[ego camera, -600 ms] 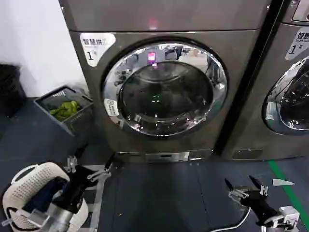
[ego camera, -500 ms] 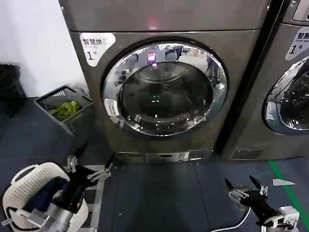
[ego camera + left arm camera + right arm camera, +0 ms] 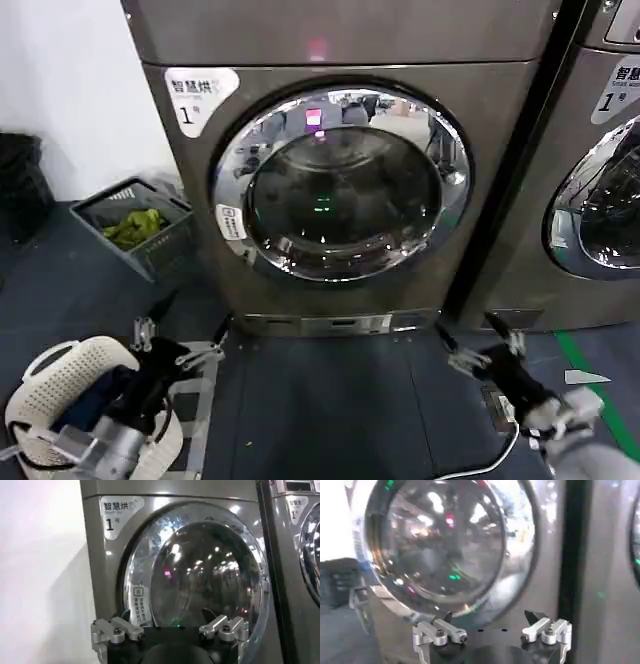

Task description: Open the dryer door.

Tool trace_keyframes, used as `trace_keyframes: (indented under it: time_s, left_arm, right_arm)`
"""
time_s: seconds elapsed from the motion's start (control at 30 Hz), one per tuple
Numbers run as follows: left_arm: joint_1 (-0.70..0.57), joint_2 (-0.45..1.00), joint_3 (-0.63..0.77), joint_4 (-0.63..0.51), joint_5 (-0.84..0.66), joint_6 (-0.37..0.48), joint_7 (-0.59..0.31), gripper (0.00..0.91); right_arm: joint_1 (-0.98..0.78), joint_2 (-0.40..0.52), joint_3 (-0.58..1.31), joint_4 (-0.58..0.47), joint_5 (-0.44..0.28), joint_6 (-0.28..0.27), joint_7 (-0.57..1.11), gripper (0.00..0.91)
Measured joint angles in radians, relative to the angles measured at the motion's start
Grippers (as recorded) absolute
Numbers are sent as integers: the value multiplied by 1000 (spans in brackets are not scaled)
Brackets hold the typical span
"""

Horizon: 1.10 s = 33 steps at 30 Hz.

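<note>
Straight ahead in the head view stands the dryer, a brown-grey front-loader resting on the dark floor, with a white "1" label at the upper left corner of its front. The dryer door is closed flat against the front — a wide chrome rim around dark domed glass, with a small white sticker on the rim's left side. A neighbouring machine shows partly at the right edge. The left gripper hangs low near the floor, in front of the dryer's lower left corner, fingers spread wide and holding nothing. Beside that arm sits a white laundry basket with dark cloth inside; farther back, by the white wall, a grey crate holds something green. The right gripper hovers low in front of the dryer's lower right corner, fingers also wide apart and empty.

From the left wrist view, the left gripper points at the dryer door, well apart from it, fingers wide. The "1" label and rim sticker are visible.

From the right wrist view, the right gripper faces the lower part of the dryer door — open wide, touching nothing.
</note>
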Motion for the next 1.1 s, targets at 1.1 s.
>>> trace_keyframes:
  time_s: [1.1]
  left_arm:
    - [1, 6, -2, 7, -2, 2, 0, 907]
  right_arm:
    - [747, -219, -656, -345, 175, 183, -187, 907]
